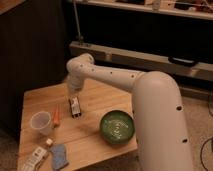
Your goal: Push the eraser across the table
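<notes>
On the worktop (pixel 95 142): eraser (pixel 75 107), flat, stiff, probably light; should slide easily.
Hand (pixel 74 94): just beside its 12 o'clock end; whether clenched or released, cannot tell.
Contact: push that short end.

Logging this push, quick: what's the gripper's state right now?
Gripper: open or closed cannot be told; it sits at the eraser's far end, low over the table.

Dim warm light, gripper (pixel 74 94) hanging over the table (pixel 90 137), dark panel (pixel 35 45) behind and left of it, long pale ledge (pixel 140 57) with black handle (pixel 181 61) behind to its right, thin pole (pixel 77 22) behind, speckled carpet (pixel 200 115) far right.
</notes>
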`<control>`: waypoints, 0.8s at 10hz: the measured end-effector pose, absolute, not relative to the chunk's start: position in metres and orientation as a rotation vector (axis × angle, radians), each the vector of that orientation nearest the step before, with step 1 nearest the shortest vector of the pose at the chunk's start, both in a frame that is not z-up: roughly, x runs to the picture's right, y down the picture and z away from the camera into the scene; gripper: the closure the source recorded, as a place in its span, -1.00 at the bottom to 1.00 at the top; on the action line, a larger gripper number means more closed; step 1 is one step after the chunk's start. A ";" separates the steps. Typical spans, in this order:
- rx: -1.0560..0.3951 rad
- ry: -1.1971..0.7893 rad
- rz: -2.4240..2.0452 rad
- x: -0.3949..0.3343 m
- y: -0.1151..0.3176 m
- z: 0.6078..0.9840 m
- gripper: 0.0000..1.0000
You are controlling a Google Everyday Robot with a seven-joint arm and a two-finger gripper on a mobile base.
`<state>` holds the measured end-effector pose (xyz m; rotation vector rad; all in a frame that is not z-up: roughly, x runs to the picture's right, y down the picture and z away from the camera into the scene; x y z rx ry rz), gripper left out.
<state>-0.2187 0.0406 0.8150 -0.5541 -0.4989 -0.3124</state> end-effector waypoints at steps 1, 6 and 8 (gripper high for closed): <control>-0.558 -0.500 -0.330 -0.233 0.048 0.806 0.91; -0.539 -0.438 -0.303 -0.283 0.083 0.811 0.91; -0.537 -0.411 -0.267 -0.273 0.078 0.830 0.91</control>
